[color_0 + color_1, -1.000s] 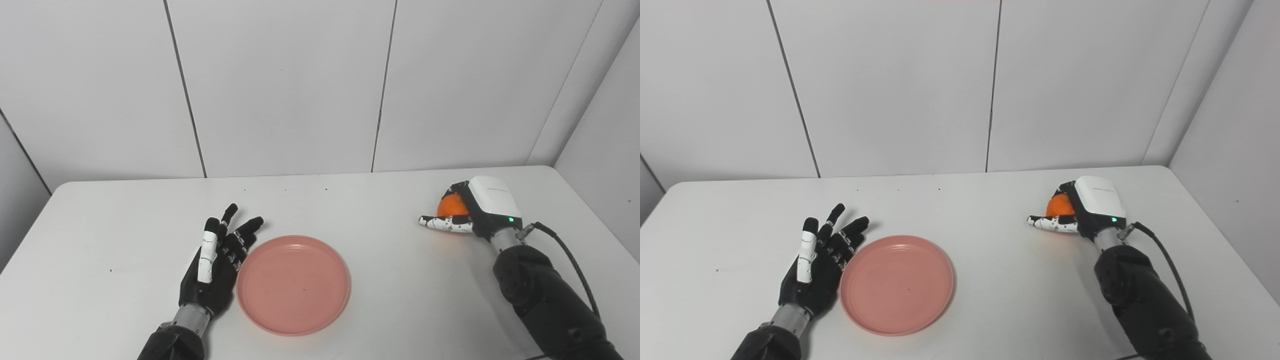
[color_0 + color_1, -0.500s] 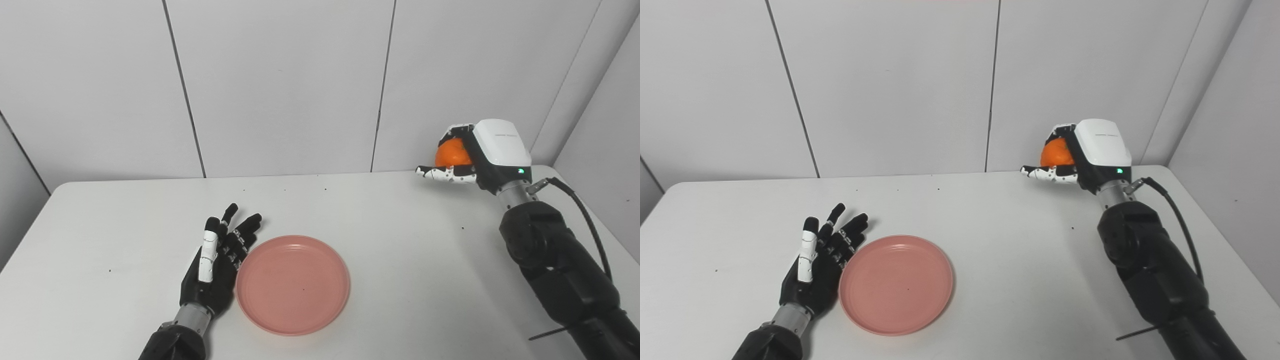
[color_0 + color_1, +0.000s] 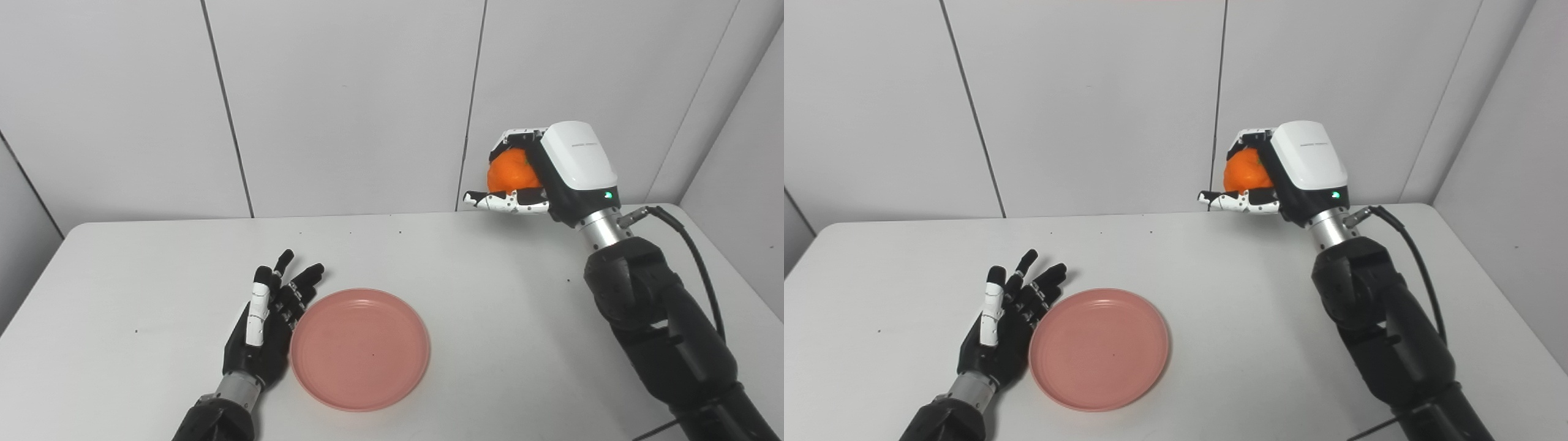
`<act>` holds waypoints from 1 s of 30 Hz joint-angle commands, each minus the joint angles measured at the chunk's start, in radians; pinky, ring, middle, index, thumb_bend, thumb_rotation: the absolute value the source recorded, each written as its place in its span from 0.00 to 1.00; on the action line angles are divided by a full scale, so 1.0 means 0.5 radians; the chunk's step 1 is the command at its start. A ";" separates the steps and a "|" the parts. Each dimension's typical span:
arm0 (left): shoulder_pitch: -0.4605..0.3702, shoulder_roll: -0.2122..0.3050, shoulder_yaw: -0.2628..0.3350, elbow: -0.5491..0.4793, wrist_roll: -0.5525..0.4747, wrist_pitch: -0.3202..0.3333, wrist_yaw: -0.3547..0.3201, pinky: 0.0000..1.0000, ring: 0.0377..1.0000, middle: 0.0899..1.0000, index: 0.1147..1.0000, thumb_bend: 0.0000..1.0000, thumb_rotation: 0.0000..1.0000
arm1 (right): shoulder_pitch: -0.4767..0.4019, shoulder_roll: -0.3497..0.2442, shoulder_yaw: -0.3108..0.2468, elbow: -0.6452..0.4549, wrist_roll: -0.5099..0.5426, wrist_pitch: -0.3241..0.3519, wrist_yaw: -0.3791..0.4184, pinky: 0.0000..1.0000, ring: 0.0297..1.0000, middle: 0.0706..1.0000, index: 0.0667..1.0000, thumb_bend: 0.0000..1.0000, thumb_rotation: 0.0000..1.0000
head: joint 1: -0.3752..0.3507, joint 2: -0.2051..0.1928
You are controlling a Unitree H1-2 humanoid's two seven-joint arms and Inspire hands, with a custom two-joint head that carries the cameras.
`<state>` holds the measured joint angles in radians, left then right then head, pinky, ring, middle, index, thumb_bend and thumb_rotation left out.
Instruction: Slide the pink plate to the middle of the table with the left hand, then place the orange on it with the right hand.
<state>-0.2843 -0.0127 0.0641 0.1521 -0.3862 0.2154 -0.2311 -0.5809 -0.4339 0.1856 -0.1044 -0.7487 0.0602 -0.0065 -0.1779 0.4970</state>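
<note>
The pink plate lies flat on the white table, a little left of the table's middle and near the front edge. My left hand rests open on the table against the plate's left rim, fingers spread and pointing away from me. High above the table's back right part, my right hand is shut on the orange. The fruit shows between the fingers and the thumb, well to the right of the plate and far above it.
Grey wall panels stand close behind the table and along its right side. A black cable loops from my right wrist down beside the forearm. Small dark specks dot the tabletop.
My right hand lifted the orange off the table at the right, then carried it up and leftward. The left hand and the plate stayed where they were.
</note>
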 commanded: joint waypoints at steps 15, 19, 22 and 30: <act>0.065 -0.083 -0.094 0.058 0.112 0.037 0.089 1.00 0.90 0.75 1.00 0.87 0.82 | 0.075 0.215 0.024 -0.344 0.073 -0.115 0.191 0.12 0.15 0.20 0.31 0.45 0.47 | 0.236 0.015; 0.066 -0.093 -0.104 0.072 0.141 0.010 0.092 1.00 0.89 0.75 1.00 0.86 0.83 | 0.099 0.247 0.076 -0.356 0.050 -0.152 0.198 0.12 0.15 0.20 0.29 0.46 0.47 | 0.263 0.015; 0.066 -0.095 -0.111 0.075 0.152 -0.003 0.093 1.00 0.89 0.74 1.00 0.87 0.84 | 0.114 0.278 0.113 -0.375 0.043 -0.137 0.239 0.14 0.17 0.23 0.32 0.47 0.50 | 0.279 0.018; 0.065 -0.112 -0.116 0.080 0.165 -0.009 0.087 1.00 0.88 0.75 1.00 0.86 0.83 | 0.144 0.287 0.212 -0.341 0.041 -0.207 0.323 0.18 0.21 0.26 0.35 0.47 0.49 | 0.321 0.020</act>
<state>-0.2813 -0.0582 0.0132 0.1595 -0.3216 0.1814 -0.2105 -0.4870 -0.2838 0.2929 -0.2581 -0.7257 0.0035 0.1647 -0.0184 0.5062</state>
